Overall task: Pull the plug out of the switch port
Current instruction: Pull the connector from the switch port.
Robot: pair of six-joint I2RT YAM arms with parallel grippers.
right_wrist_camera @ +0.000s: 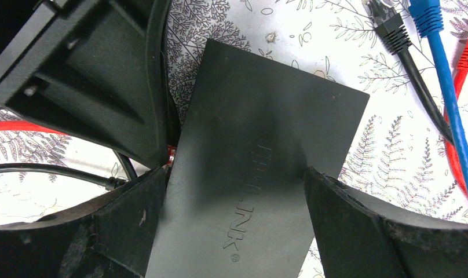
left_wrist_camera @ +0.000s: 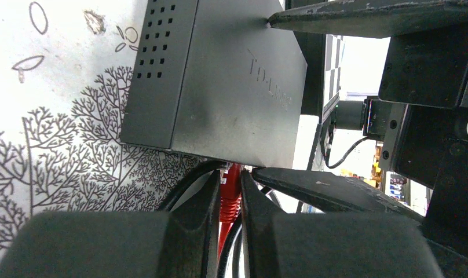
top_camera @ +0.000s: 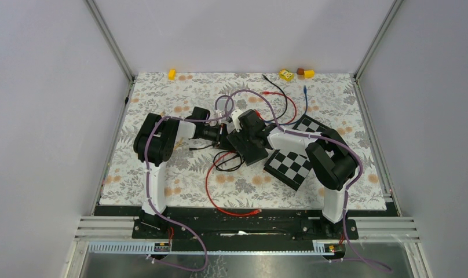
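A checkerboard (top_camera: 289,165) lies on the floral desk cloth (top_camera: 162,98). Beyond it, toward the far edge, a blue cable (top_camera: 305,98) runs straight with its end free. A black cable (top_camera: 276,87) curves just left of that. Further back sit a yellow toy (top_camera: 286,74) and a brown-and-yellow piece (top_camera: 306,73) side by side. A yellow block (top_camera: 172,74) rests at the same far edge, well left of the checkerboard.

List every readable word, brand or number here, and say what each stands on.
"TP-LINK": embossed on the top of the black switch, clear in the right wrist view, fainter in the left wrist view.
Yellow block at the back of the top view: dark marks, too small to read.
Nothing else legible.
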